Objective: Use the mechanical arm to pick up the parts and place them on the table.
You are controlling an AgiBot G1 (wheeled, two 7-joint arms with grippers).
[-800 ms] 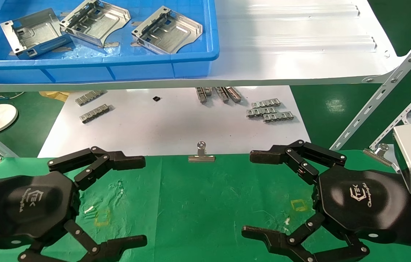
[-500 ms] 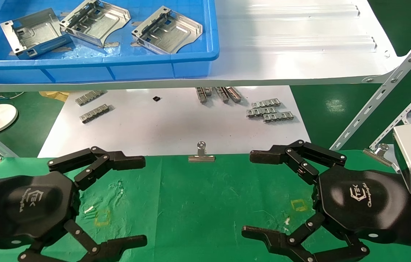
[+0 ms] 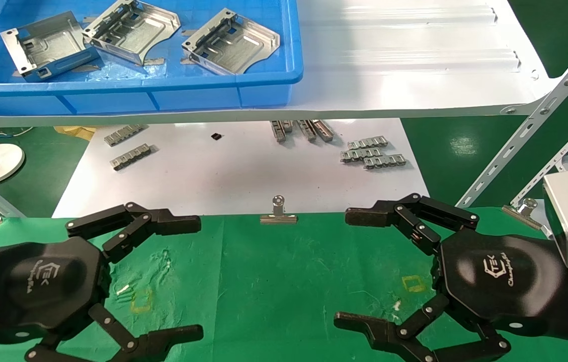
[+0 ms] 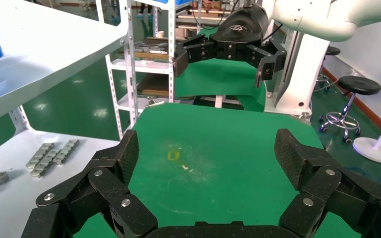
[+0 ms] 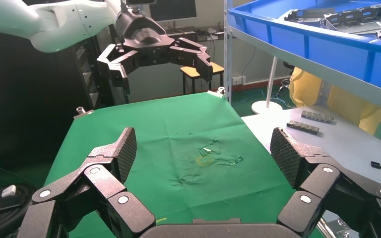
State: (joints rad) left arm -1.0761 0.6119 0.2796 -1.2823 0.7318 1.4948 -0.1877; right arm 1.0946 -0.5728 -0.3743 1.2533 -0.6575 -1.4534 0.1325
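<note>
Below, the green table [image 3: 273, 281] lies under both arms. Above it, the blue tray [image 3: 163, 95] on the white shelf [image 3: 404, 65] holds three parts [image 3: 231, 42]. Left gripper [image 3: 183, 274] and right gripper [image 3: 351, 266] hover, fingers wide, holding nothing.

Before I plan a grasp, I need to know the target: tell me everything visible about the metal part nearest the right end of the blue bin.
The part is a shiny silver plate of stamped sheet metal, roughly square, lying flat on the floor of the blue bin, apart from the other two. A raised slotted rail runs along its left side, the edge nearest the robot is cut in a curve, and shallow pressed shapes mark its face. No hand touches it.
</note>
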